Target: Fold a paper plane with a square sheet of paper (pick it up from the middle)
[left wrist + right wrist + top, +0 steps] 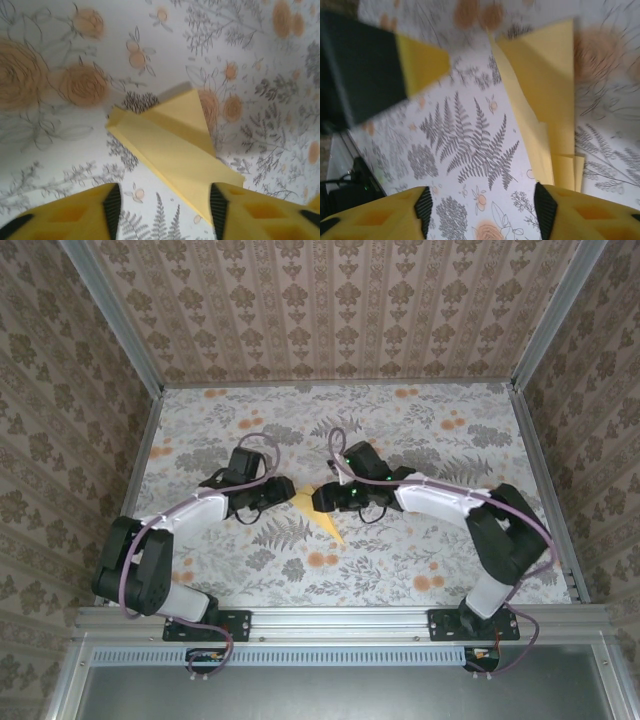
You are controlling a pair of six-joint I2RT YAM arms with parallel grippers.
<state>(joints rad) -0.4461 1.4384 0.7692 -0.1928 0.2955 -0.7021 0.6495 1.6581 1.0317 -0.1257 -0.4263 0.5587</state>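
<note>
Yellow left fingers [75,217] with black pads stand well apart at the bottom of the left wrist view and hold nothing. The pale-yellow paper plane [175,145] lies on the floral counter [50,150] just beyond them, its near end reaching into the gap close to one pad. Its creases are straight, and a triangular flap sits on its far side. The right fingers [590,215] are also spread wide and empty above a fern print [475,145], with the plane just beside one of them and running away up the frame. From above, the left arm [185,512] and right arm [445,498] bend inward to the middle of the counter, where the plane lies between them with its tip toward the near edge.
</note>
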